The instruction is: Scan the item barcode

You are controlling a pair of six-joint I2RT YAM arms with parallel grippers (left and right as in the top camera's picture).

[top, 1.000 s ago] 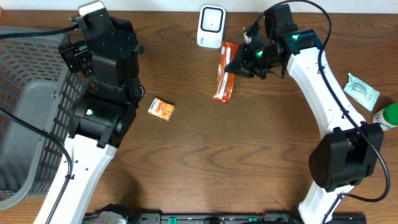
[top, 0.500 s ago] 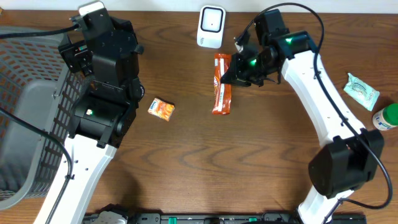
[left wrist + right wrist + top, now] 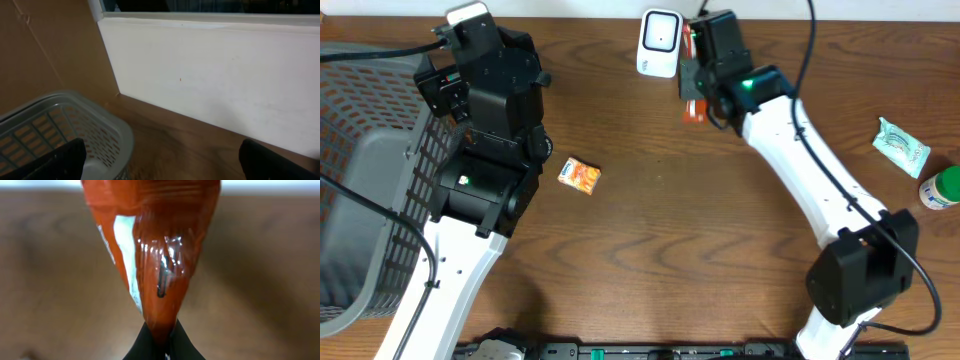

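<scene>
**Holding the snack wrapper beside the scanner**

The right gripper (image 3: 699, 78) was clenched on the middle of the orange snack wrapper (image 3: 162, 255), with both fingers pinching it. The wrapper was off the table and sat just to the right of the white scanner (image 3: 660, 42), close to it but apparently not touching. From the fingers, the wrapper's long axis ran out to either side, across the gripper's reach. From above, the wrist hid most of it, and only slivers of orange showed just right of the scanner.

The coming move probably turns on which face looked toward the scanner's window. That could not be told, nor could any barcode be picked out. The right arm was clearly the nearer one. The left gripper (image 3: 167, 165) hung well away to the scanner's left, above the grey basket (image 3: 360, 200), with its fingers spread wide and nothing between them.

No writing could be read. The wrapper showed a pale panel and one dark smear on the glossy film, both too blurred to make out. A small orange packet (image 3: 580, 175) lay on the table below and left of the scanner, and its print was too small to read.
</scene>
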